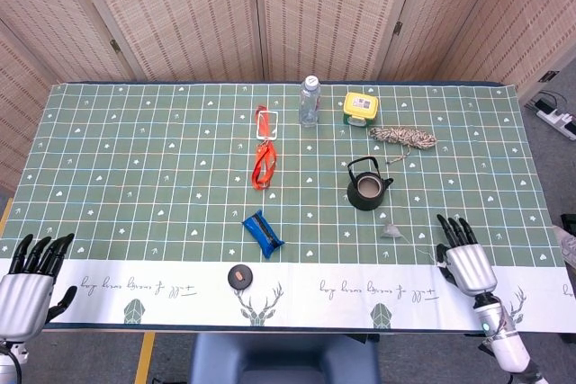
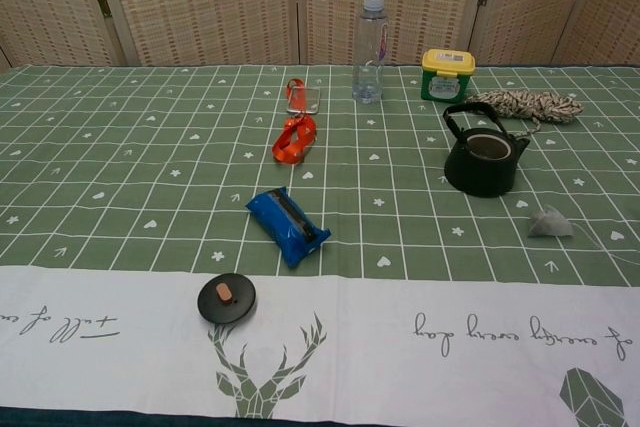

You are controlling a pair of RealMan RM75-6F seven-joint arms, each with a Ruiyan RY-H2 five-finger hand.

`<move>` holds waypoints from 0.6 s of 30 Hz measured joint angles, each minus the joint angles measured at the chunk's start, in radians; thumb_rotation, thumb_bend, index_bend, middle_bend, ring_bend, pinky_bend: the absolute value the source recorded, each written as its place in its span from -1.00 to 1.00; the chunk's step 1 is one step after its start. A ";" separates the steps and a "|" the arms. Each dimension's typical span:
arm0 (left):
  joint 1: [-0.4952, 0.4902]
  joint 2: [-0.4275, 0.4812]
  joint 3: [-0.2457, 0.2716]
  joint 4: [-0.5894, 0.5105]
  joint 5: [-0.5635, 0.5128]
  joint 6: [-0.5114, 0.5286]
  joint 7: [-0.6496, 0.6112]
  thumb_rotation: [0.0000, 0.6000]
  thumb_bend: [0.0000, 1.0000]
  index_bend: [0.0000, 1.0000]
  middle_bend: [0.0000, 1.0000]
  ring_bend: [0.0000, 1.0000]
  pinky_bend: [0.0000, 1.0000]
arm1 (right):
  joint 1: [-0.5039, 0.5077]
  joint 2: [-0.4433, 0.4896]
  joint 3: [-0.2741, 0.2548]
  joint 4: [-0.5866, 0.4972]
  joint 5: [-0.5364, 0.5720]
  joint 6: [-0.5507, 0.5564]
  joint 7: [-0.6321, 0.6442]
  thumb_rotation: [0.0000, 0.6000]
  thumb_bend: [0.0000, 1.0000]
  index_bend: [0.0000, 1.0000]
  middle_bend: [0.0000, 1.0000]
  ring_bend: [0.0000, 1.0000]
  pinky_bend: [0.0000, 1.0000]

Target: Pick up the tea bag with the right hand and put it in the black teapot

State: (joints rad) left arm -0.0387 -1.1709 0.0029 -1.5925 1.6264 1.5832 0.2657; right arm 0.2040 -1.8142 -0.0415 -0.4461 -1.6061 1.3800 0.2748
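The grey tea bag (image 1: 391,229) (image 2: 550,222) lies on the green cloth, just in front and to the right of the black teapot (image 1: 367,185) (image 2: 484,158). The teapot stands upright with its lid off and its handle up. My right hand (image 1: 465,257) hovers open at the table's front right edge, a short way right of the tea bag and close to the end of its string. My left hand (image 1: 29,281) is open at the front left corner, holding nothing. Neither hand shows in the chest view.
The black teapot lid (image 1: 239,275) (image 2: 226,297) lies near the front edge. A blue packet (image 1: 262,229), an orange strap (image 1: 264,165), a water bottle (image 1: 310,102), a yellow-lidded box (image 1: 360,108) and a coil of rope (image 1: 404,137) sit around the middle and back of the table.
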 measured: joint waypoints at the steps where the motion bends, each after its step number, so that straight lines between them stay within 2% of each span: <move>1: 0.000 0.000 0.000 0.000 0.000 0.001 -0.001 1.00 -0.46 -1.00 -0.73 -0.80 -0.91 | 0.001 0.001 0.002 -0.001 0.000 0.004 0.001 1.00 -0.18 0.33 -0.91 -1.00 -1.00; 10: 0.002 0.001 0.000 -0.001 0.003 0.004 -0.002 1.00 -0.46 -1.00 -0.73 -0.80 -0.91 | 0.005 0.009 0.008 -0.010 0.004 0.014 -0.010 1.00 -0.18 0.35 -0.90 -1.00 -1.00; 18: 0.002 0.000 -0.002 -0.001 0.001 0.004 -0.001 1.00 -0.46 -1.00 -0.73 -0.80 -0.90 | 0.046 0.045 0.055 -0.082 0.014 0.075 -0.009 1.00 -0.18 0.36 -0.89 -1.00 -1.00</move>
State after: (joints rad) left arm -0.0365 -1.1705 0.0008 -1.5932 1.6278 1.5872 0.2643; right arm 0.2500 -1.7693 0.0133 -0.5278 -1.5918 1.4551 0.2654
